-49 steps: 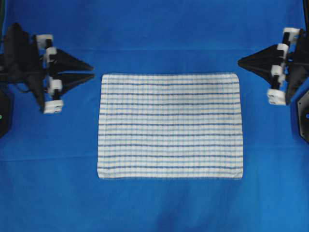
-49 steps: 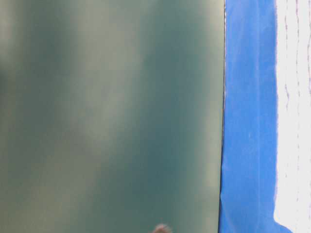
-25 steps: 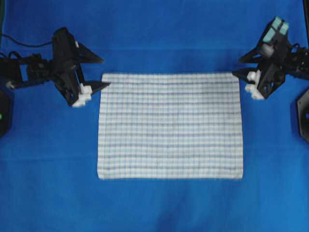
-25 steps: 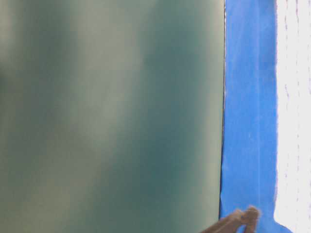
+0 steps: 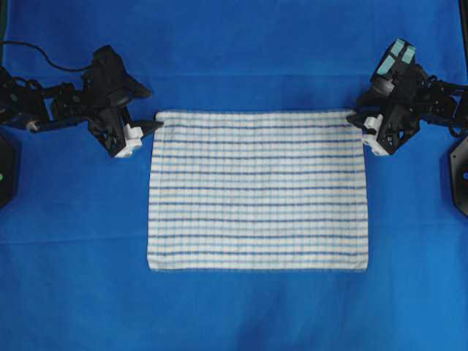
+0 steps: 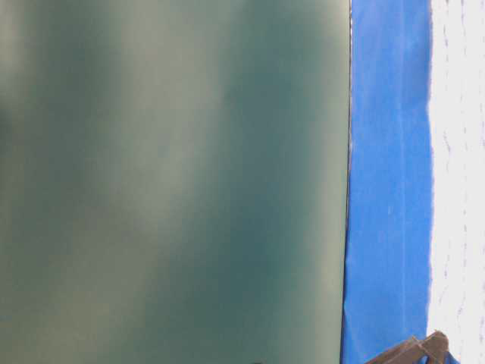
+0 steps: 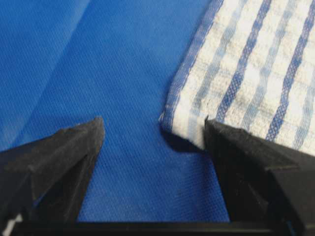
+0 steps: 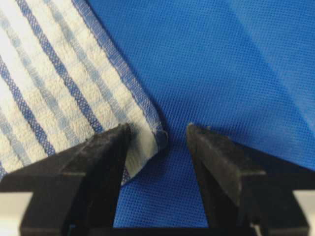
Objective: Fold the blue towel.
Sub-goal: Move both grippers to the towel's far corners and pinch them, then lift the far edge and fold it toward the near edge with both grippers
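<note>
While flat, one blue towel (image 5: 257, 190), two open grippers

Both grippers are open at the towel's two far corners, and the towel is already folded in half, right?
Not quite. The towel is not folded: the overhead view shows it lying flat, fully spread on the blue table cover. The rest holds: the left gripper and right gripper are open at its far corners.

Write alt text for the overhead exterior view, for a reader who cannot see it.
A blue towel, white with blue check stripes, lies flat and unfolded on a blue table covering. The open left gripper sits at its top-left corner and the open right gripper at its top-right corner, each pointing inward.
</note>
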{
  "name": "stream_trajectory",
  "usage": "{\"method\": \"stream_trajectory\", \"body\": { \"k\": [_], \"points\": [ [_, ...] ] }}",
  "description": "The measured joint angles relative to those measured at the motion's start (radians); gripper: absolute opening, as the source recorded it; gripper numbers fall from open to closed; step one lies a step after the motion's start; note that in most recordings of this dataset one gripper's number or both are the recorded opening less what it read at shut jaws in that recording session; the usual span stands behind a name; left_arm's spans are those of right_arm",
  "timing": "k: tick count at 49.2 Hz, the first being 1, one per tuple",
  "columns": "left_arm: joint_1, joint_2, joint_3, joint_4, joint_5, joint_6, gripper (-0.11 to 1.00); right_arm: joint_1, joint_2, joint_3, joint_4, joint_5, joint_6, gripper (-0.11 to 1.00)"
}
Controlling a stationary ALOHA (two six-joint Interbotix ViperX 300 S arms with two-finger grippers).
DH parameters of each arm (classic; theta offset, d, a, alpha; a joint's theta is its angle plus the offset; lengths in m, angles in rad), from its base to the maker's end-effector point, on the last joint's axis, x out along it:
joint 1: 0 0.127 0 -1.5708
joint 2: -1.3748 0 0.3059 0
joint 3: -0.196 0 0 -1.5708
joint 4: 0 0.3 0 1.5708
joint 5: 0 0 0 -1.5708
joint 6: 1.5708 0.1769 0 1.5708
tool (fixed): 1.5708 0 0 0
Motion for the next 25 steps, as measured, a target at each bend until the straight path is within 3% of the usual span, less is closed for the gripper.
{"method": "stream_trajectory", "body": {
  "k": [6, 13, 19, 25],
  "points": [
    [0.0, 0.002, 0.0, 0.002, 0.009, 0.0, 0.62, -0.002, 0.002, 0.0, 0.002, 0.002, 0.002, 0.43],
    [-0.021, 0.002, -0.006, 0.0, 0.032, 0.011, 0.28, 0.0, 0.002, -0.002, 0.0, 0.003, 0.0, 0.08],
    [-0.048, 0.002, -0.009, 0.002, 0.04, 0.015, 0.05, 0.0, 0.002, -0.002, 0.0, 0.003, -0.003, 0.06],
    [-0.057, 0.002, -0.009, 0.0, 0.04, 0.015, 0.04, 0.0, 0.002, -0.003, 0.0, 0.003, -0.003, 0.06]
  ]
}}
